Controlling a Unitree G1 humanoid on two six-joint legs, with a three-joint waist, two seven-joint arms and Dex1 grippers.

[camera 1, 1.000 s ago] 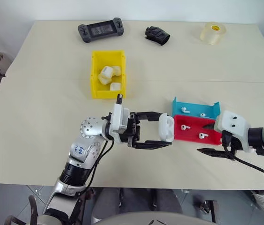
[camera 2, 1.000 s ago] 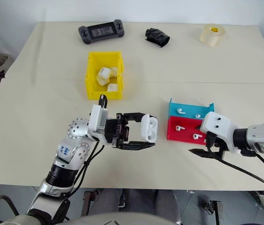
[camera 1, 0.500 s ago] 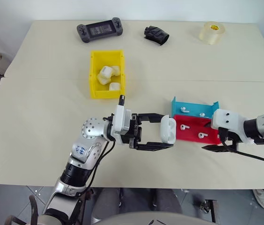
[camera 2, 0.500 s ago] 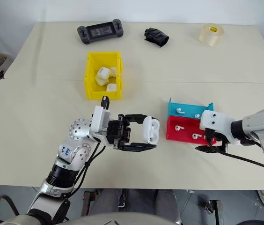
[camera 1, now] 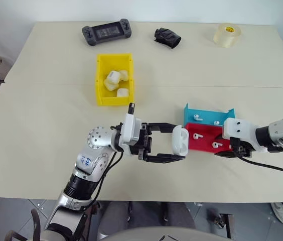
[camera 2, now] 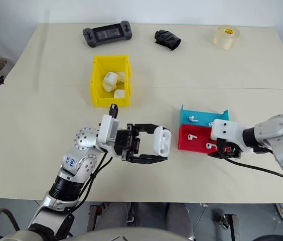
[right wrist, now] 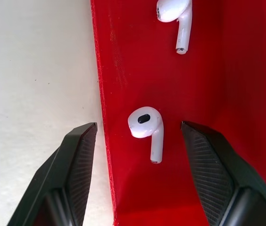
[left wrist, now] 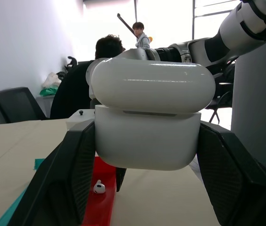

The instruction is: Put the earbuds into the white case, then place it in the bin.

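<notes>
My left gripper (camera 2: 161, 142) is shut on the white case (camera 1: 179, 140), held above the table in front of me with its lid (left wrist: 154, 84) ajar. Just to its right lies a red tray (camera 1: 206, 136) with two earbuds in it. My right gripper (right wrist: 138, 126) stands open over the tray's near end, pointing down. One finger (right wrist: 78, 160) is outside the tray wall over the table and the other (right wrist: 213, 165) is inside. One earbud (right wrist: 145, 123) lies between them, untouched, and the other earbud (right wrist: 175, 14) lies further along. The yellow bin (camera 1: 101, 95) sits at the back left.
A blue tray (camera 1: 209, 116) with two more earbuds adjoins the red tray behind. Several white cases (camera 1: 114, 80) lie in the bin. A game console (camera 1: 107, 32), a black object (camera 1: 167, 37) and a tape roll (camera 1: 228, 35) line the far edge. People (left wrist: 109, 52) sit in the background.
My right gripper has swung in from the front right onto the red tray's end, tipped downward, and its fingers have narrowed around an earbud. The left gripper and case have kept still.
</notes>
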